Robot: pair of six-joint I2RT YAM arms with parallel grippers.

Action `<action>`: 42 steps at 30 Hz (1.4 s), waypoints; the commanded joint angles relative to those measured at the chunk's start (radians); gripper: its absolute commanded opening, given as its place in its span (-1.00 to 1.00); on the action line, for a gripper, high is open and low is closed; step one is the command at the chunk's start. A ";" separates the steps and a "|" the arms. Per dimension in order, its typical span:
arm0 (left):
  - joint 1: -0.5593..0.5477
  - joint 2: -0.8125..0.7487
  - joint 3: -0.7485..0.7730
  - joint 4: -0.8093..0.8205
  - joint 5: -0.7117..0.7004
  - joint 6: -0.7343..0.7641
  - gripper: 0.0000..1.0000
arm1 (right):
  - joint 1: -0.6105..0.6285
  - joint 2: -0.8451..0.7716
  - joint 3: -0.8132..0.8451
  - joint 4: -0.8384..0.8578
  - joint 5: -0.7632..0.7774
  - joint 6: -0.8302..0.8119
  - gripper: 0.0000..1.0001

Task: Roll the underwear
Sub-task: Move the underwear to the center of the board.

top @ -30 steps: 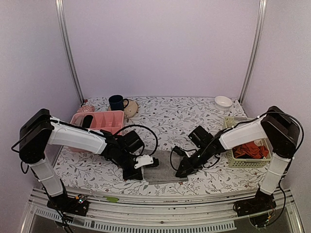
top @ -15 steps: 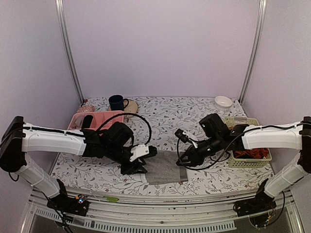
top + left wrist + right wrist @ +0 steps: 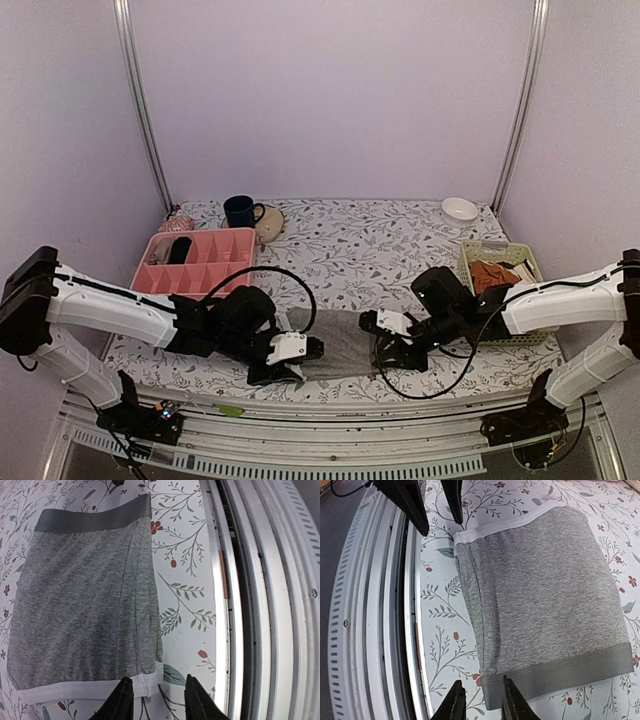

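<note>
The underwear (image 3: 338,338) lies flat near the table's front edge: grey boxer briefs folded to a strip, with the darker waistband (image 3: 580,672) on the right and the pale hem trim (image 3: 75,692) on the left. My left gripper (image 3: 156,700) is open. Its fingertips straddle the near corner of the hem, low over the cloth. My right gripper (image 3: 481,705) is open, and its fingertips straddle the near corner of the waistband. In the top view the left gripper (image 3: 290,350) and the right gripper (image 3: 385,342) sit at opposite ends of the underwear.
A pink divided tray (image 3: 200,255), a dark mug (image 3: 240,210) and a beige pot (image 3: 270,222) stand at the back left. A white bowl (image 3: 459,210) is at the back right. A basket (image 3: 515,330) of orange-red garments is on the right. The metal front rail (image 3: 240,605) is close by.
Both grippers have risen a little. The grippers now sit low at the two near corners of the underwear. The cloth lies as before.
</note>
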 commanded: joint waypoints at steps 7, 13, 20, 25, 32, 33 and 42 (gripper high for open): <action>-0.023 0.025 -0.016 0.073 -0.038 0.012 -0.30 | 0.015 0.135 0.005 0.034 0.013 -0.119 -0.69; -0.034 0.049 -0.013 0.069 -0.047 0.006 -0.30 | 0.015 0.209 0.057 -0.012 0.041 -0.114 -0.64; -0.041 0.075 -0.006 0.066 -0.044 0.021 -0.35 | 0.015 0.211 0.103 -0.093 0.150 -0.118 -1.00; -0.045 0.090 -0.002 0.070 -0.036 0.029 -0.40 | 0.015 0.162 0.106 -0.129 0.208 -0.124 -1.00; -0.063 0.123 0.018 0.090 -0.061 0.030 -0.42 | 0.015 0.180 0.090 -0.128 0.203 -0.117 -1.00; -0.066 0.133 0.023 0.093 -0.074 0.031 -0.42 | 0.015 0.188 0.092 -0.127 0.204 -0.114 -1.00; -0.099 0.190 0.059 0.079 -0.197 0.068 -0.44 | 0.015 0.220 0.081 -0.117 0.192 -0.105 -1.00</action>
